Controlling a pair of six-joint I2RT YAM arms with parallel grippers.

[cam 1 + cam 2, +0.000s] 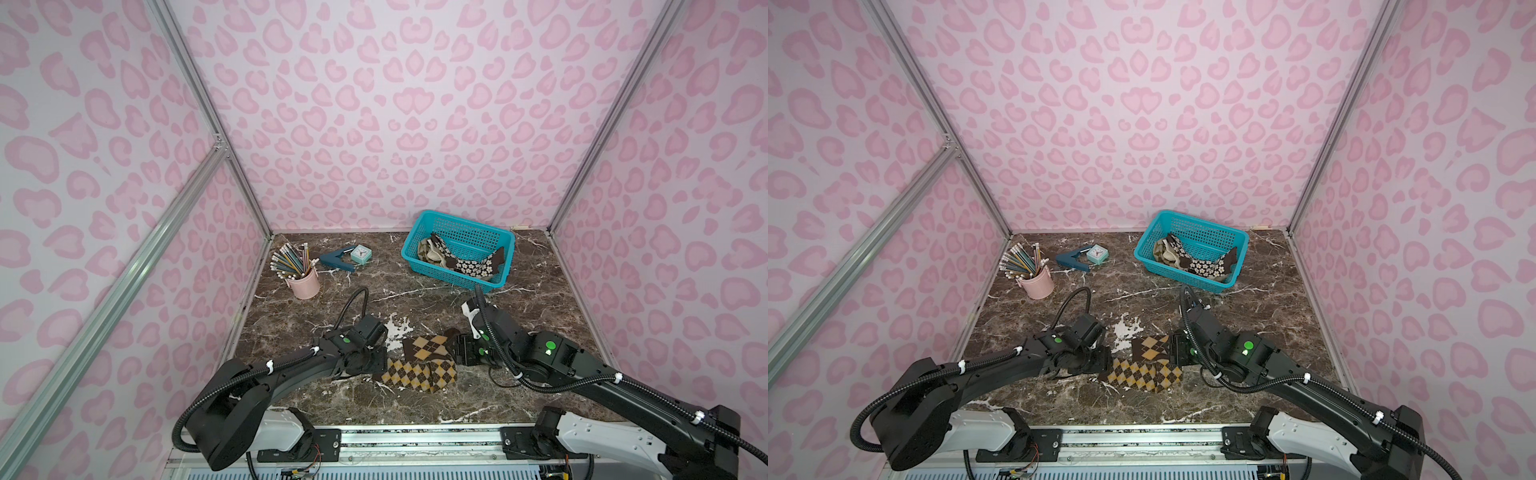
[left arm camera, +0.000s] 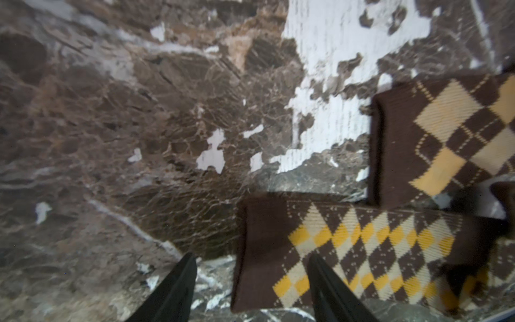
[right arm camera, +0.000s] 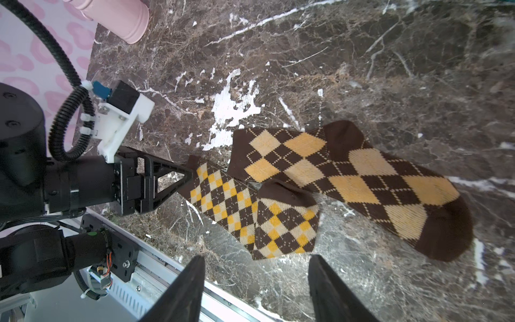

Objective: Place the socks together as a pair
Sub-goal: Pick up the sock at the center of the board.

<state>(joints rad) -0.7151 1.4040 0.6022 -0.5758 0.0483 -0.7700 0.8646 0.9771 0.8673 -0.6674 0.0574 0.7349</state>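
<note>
Left tool (image 2: 252,255): I saw it low at the near-centre of the surface (image 1: 540,291), jaws spread wide. The cuff edge of the small-diamond argyle sock (image 2: 362,251) lay between the fingers, flat and not pinched.
Left tool, side view: from the right wrist I saw its tip (image 3: 189,174) touching that cuff.
Right tool (image 3: 257,257): jaws stood wide with nothing between them. It hung just beside the socks on the right, toe end of the pile.
Small-diamond argyle sock (image 1: 419,374): brown with yellow and cream diamonds. It lay on the surface near the front edge, folded at the heel.
Large-diamond argyle sock (image 1: 428,347): brown with tan diamonds. It lay flat just behind the small-diamond one and touched it. I noted the two patterns did not match.
Basket (image 1: 473,239): teal mesh, at the back right, well apart from both arms.
Flower sock (image 1: 473,266): dark brown with cream flowers, draped inside the basket.
Cream sock (image 1: 430,251): bunched in the basket's left end. I could not tell its pattern.
Pink cup (image 1: 305,284): back left, full of pencils (image 1: 289,259).
Clock (image 1: 360,253): small and mint, to the right of the cup.
</note>
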